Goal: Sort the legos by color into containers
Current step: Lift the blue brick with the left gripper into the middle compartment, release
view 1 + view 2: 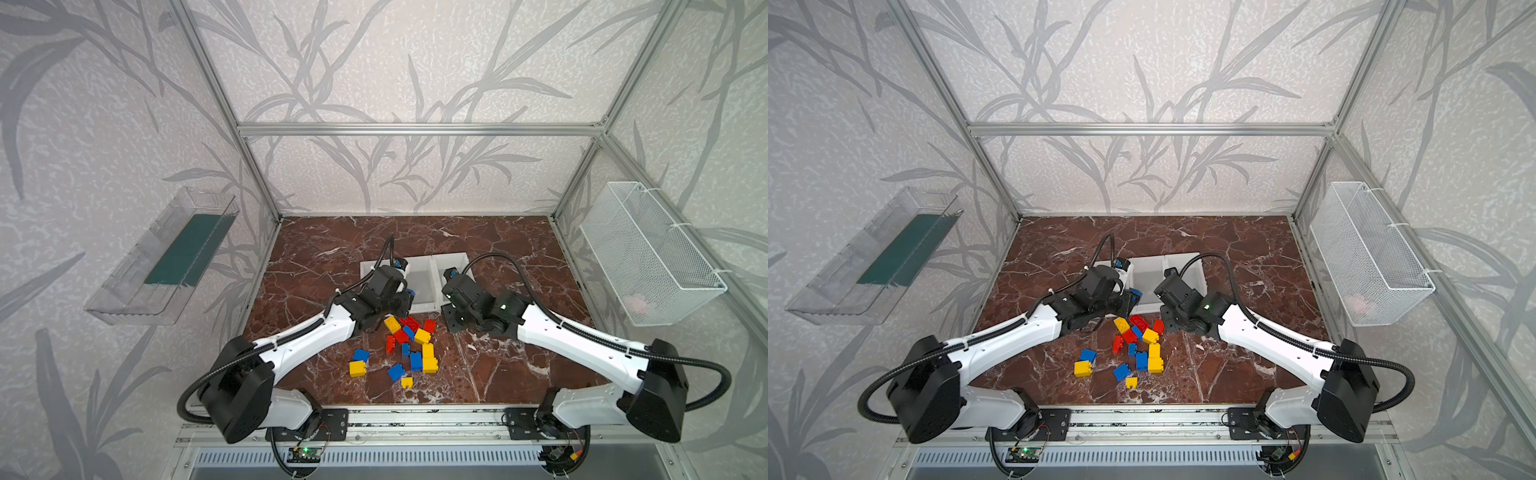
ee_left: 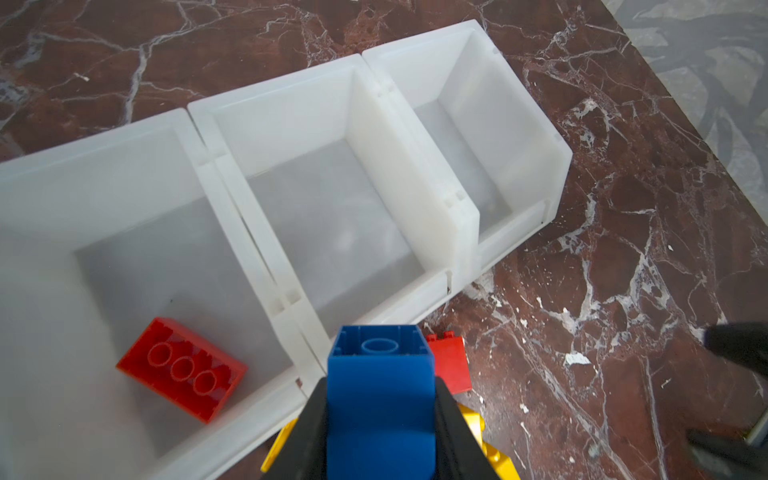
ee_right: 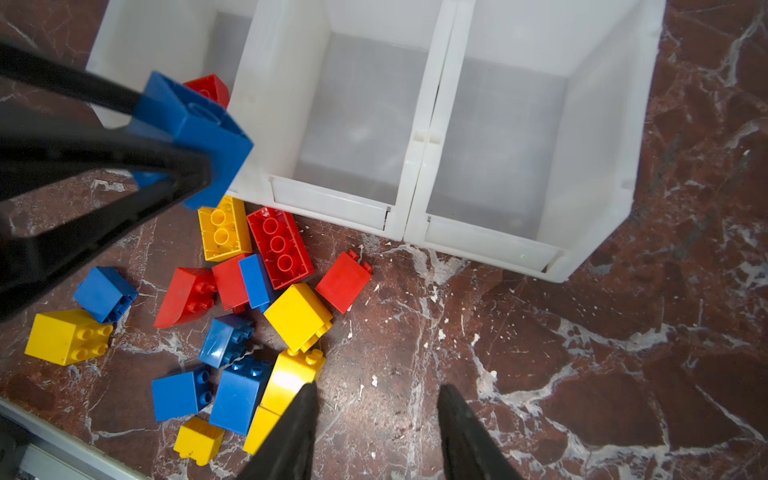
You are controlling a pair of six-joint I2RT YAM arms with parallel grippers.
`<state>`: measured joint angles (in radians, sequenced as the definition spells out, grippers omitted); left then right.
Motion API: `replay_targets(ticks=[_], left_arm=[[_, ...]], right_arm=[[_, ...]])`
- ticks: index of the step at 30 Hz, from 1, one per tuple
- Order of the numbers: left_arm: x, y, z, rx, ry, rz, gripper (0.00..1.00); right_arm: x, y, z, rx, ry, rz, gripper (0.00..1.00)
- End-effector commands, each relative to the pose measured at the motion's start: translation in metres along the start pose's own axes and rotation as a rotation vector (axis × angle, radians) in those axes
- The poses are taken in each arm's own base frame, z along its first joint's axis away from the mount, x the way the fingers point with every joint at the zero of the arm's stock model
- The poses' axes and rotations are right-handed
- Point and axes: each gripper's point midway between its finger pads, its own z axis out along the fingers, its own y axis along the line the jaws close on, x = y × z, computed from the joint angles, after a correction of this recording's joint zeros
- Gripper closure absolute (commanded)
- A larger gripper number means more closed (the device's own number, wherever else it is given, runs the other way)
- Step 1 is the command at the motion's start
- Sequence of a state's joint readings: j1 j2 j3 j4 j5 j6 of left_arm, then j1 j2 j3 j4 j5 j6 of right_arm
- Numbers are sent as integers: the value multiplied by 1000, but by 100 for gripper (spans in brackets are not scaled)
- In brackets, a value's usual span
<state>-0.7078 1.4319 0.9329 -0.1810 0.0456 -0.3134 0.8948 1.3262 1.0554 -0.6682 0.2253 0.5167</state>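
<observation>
My left gripper (image 2: 380, 392) is shut on a blue lego (image 2: 380, 386), holding it above the front edge of the containers (image 2: 274, 87) where the left and middle bins join. Both top views show that blue lego (image 1: 410, 293) (image 1: 1134, 294) at the gripper's tip. A red lego (image 2: 183, 370) lies in the left bin, and the other two bins look empty. Several red, blue and yellow legos (image 1: 409, 345) lie loose on the marble in front of the bins. My right gripper (image 3: 378, 388) hangs open and empty over bare marble right of the pile (image 3: 266, 299).
A clear tray (image 1: 166, 257) hangs on the left wall and a white mesh basket (image 1: 648, 253) on the right wall. Aluminium frame posts ring the marble floor, with a metal rail (image 1: 415, 419) along the front edge.
</observation>
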Motion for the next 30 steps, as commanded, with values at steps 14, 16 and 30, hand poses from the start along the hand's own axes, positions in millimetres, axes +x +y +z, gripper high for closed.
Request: replay_targets(ticks=[14, 16, 30], left_arm=[[-32, 2, 48, -55, 0, 45, 68], [-33, 3, 48, -63, -7, 45, 65], [-34, 11, 26, -92, -65, 1, 33]], right_arm=[[11, -21, -19, 42, -23, 36, 52], [11, -21, -19, 41, -25, 38, 52], [15, -17, -17, 25, 0, 40, 51]])
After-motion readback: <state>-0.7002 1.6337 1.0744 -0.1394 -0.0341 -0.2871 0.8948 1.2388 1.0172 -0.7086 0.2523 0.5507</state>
